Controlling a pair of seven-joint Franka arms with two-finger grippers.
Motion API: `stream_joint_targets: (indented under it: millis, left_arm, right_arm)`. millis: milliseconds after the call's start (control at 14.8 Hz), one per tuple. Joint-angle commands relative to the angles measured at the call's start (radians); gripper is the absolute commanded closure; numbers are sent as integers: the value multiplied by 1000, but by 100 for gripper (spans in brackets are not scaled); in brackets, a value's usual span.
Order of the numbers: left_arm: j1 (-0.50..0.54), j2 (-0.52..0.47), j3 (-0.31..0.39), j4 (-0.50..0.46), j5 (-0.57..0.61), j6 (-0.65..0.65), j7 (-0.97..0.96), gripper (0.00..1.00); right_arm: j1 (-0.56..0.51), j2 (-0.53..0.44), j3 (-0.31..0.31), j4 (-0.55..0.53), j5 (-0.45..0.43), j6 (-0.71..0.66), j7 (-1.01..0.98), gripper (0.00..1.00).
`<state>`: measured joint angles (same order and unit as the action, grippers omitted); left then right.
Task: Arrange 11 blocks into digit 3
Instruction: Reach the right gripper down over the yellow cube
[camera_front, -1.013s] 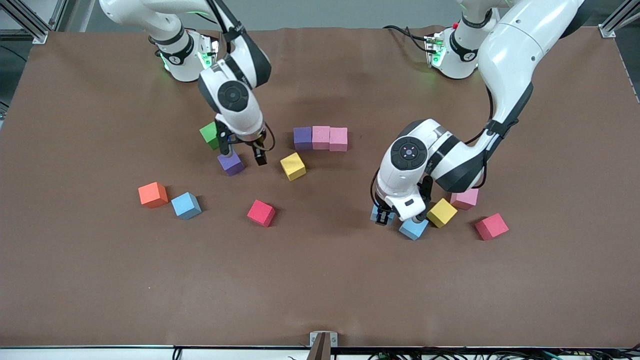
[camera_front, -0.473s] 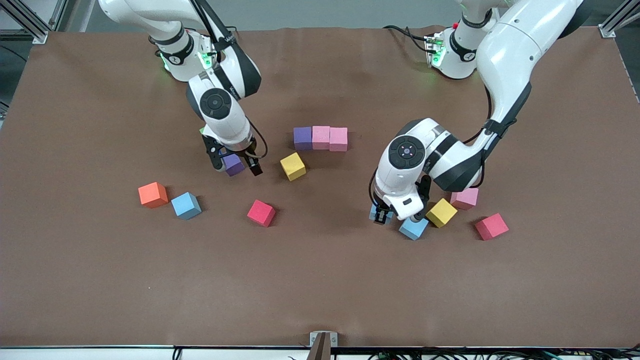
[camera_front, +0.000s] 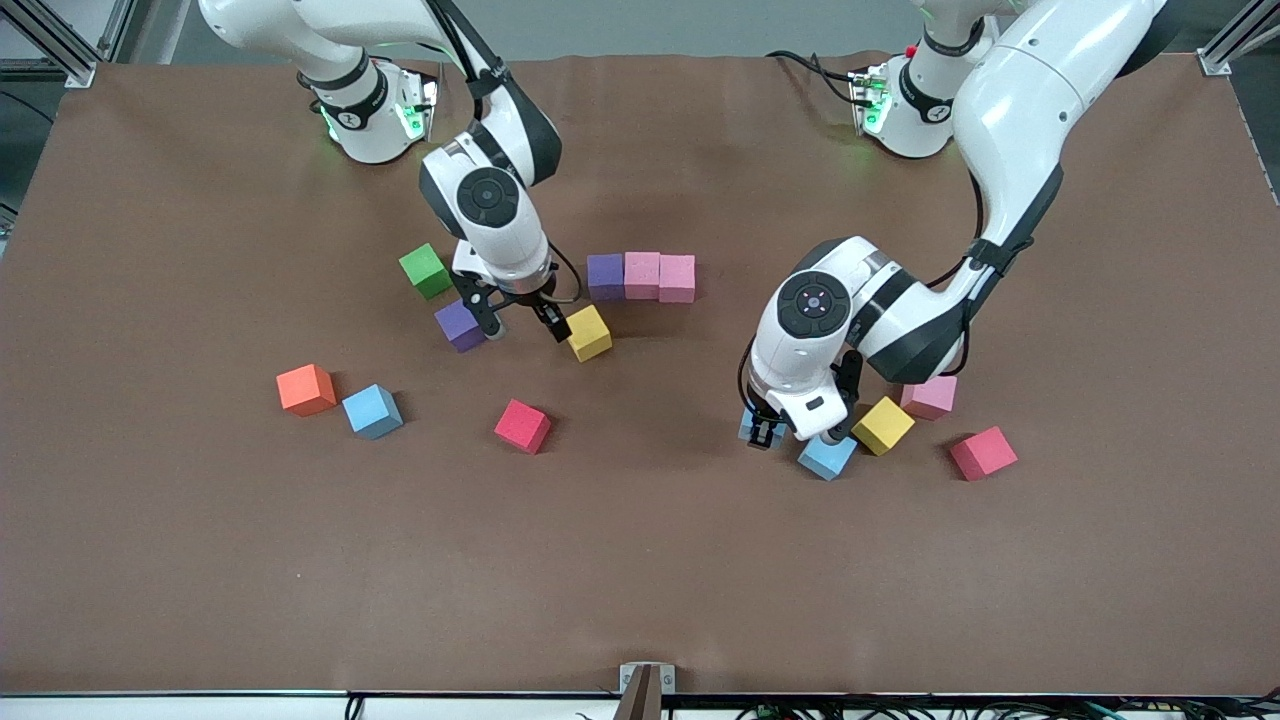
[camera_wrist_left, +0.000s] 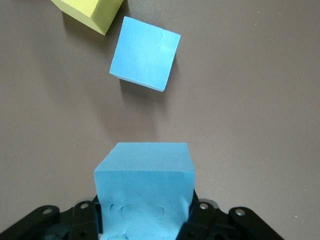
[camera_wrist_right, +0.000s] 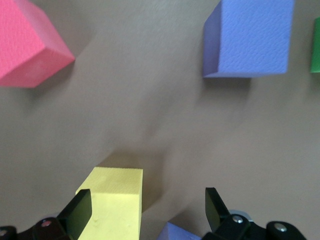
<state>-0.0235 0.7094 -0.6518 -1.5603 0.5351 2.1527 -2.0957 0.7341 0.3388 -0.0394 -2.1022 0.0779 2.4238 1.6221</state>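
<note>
A row of three blocks, one purple (camera_front: 605, 276) and two pink (camera_front: 659, 277), is laid touching near the table's middle. No other piece of the digit is set yet.

The yellow block (camera_front: 588, 332) nearest that row is the one the coming move appears to turn on. It lies just outside one fingertip of the right gripper (camera_front: 522, 322), not between the fingers. In the right wrist view the yellow block (camera_wrist_right: 112, 202) is seen against one finger (camera_wrist_right: 79, 210), with bare table in the gap. The fingers are spread wide and hold nothing. A loose purple block (camera_front: 459, 325) lies just outside the other finger. A sideways shift toward the yellow block is judged necessary before closing. Being a cube, it has no long axis. The right arm is clearly the nearer to it.

The left gripper (camera_front: 766, 432) is pinched on a light blue block (camera_wrist_left: 144, 192), well above the table toward the left arm's end. A second light blue block (camera_front: 827, 456) and another yellow block (camera_front: 884, 425) lie just beside those fingers.

Count in view:
- purple, two
- pink, three, the third (camera_front: 932, 396) partly hidden under the left arm
- yellow, two
- light blue, three, the third (camera_front: 372, 410) beside the orange cube (camera_front: 305, 388)
- red, two (camera_front: 522, 426) (camera_front: 983, 452)
- green cube (camera_front: 425, 270), one
- orange, one
</note>
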Motion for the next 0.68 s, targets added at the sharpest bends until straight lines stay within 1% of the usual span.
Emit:
stream_joint_targets:
  millis: [0, 338, 608]
  left_arm:
    - [-3, -4, 0, 6, -14, -14, -7, 45]
    - [-3, -4, 1, 6, -14, -13, -7, 45]
    - [-3, -4, 1, 6, -14, -13, -6, 45]
  right_arm:
    - [10, 63, -2, 69, -1, -9, 9, 0]
    - [10, 138, -2, 158, 0, -9, 48, 0]
    - [14, 152, 0, 168, 0, -11, 51, 0]
